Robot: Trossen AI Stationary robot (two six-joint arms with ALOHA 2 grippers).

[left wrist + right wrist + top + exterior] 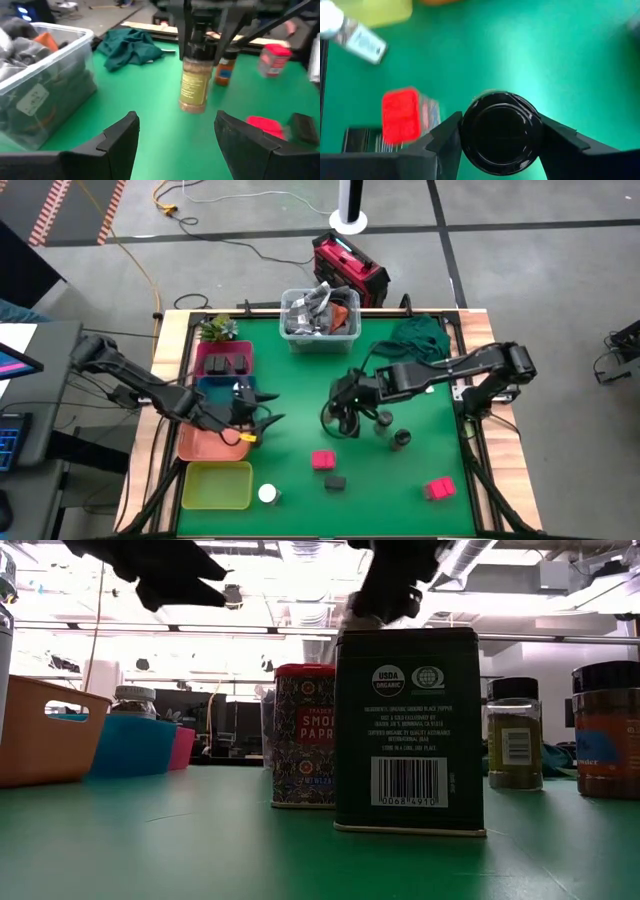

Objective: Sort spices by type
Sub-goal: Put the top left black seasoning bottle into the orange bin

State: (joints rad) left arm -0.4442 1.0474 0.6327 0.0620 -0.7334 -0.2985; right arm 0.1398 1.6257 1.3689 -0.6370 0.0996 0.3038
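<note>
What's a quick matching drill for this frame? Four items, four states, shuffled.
1. right pincer
2. left pincer
3. pink tray
4. white-topped jar

A. open, empty
B. beside the yellow-green tray
C. closed on a dark-lidded jar
D. holds black boxes

Pairs: 1-C, 2-A, 3-D, 4-B

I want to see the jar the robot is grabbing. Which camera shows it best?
The left wrist view: the dark-lidded jar shows whole from the side, held in the right gripper. The right wrist view shows only its lid between the fingers. From above it is mostly hidden under the gripper. In the low view I cannot pick it out.
</note>
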